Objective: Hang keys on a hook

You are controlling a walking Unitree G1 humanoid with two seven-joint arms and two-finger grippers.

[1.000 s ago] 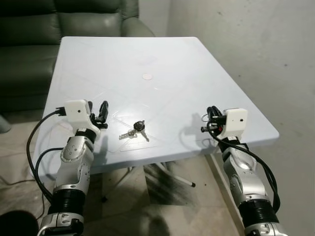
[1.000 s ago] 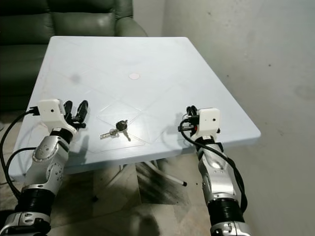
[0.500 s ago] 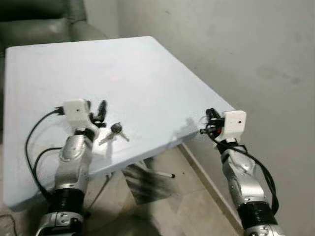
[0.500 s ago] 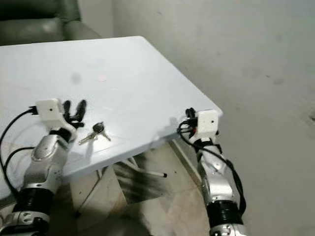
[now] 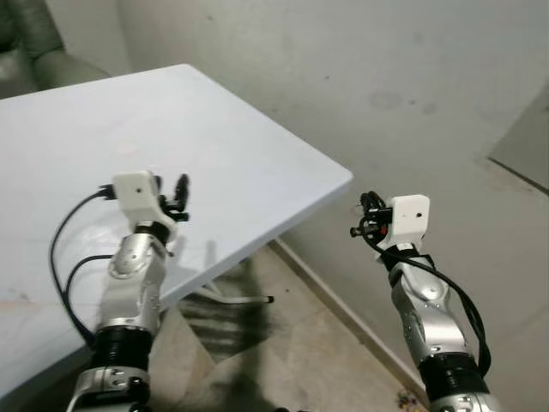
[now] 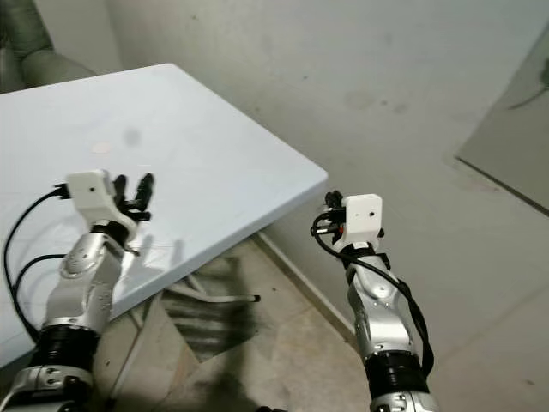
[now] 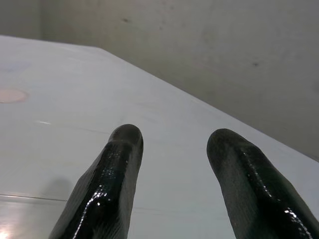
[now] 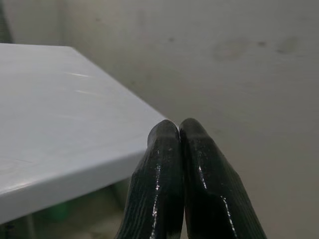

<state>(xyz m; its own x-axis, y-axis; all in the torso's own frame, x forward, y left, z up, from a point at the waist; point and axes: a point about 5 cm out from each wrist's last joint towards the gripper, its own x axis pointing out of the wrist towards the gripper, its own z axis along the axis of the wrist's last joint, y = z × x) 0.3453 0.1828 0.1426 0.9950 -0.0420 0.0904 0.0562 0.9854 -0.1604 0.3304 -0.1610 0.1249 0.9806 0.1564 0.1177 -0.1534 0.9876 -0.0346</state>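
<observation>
While I stand at the table's corner, my left gripper (image 6: 133, 190) is raised just above the white table (image 5: 257, 163), near its front edge. Its two black fingers (image 7: 119, 169) are spread apart, with bare tabletop visible in the gap between them, and they touch no object. A white camera housing (image 5: 137, 189) sits on that wrist, and a black cable (image 5: 58, 257) loops down beside the silver forearm.

My right gripper (image 8: 178, 127) is held off the table, past its right corner and above the floor (image 5: 300, 343), in front of the grey wall (image 5: 386, 86). Its fingers are pressed flat against each other along their tips. In the right wrist view the table edge lies to one side of the fingertips and reaches right up to them. A second white housing (image 5: 410, 216) is mounted on this wrist.

Location of the keys: I cannot tell from these views. Neither gripper is clamped on them.

A thin pale table leg (image 5: 232, 299) runs along the floor in the table's shadow. Part of a dark green sofa (image 5: 34, 43) stands at the far side of the table, to my left.
</observation>
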